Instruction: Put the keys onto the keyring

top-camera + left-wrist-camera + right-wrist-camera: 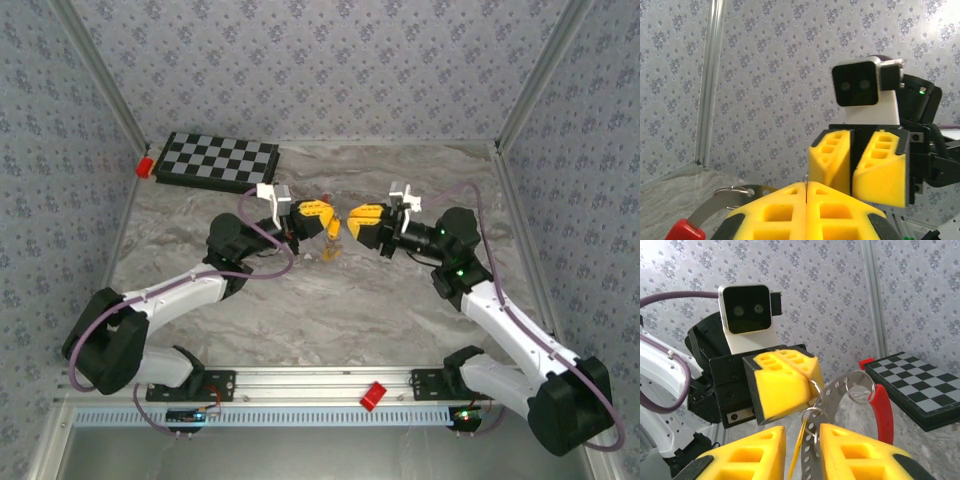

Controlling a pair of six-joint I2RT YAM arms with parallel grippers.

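My two grippers meet nose to nose above the middle of the table. The left gripper (333,224) (805,187) (810,376) is shut on a small wire ring (815,388). That ring links to the keyring (832,392) (710,210), a curved perforated metal band with a red sleeve (883,412) (685,231). A key with a yellow head (799,450) (330,250) hangs from the rings. My right gripper (351,221) (802,432) (854,175) is open; the band and the key hang in front of its jaws. Another wire ring (860,386) sits on the band.
A checkered board (218,161) (920,390) lies at the back left with a red block (145,165) at its corner. Another red block (373,395) sits on the near rail. Patterned walls enclose the marble table (320,320) on three sides.
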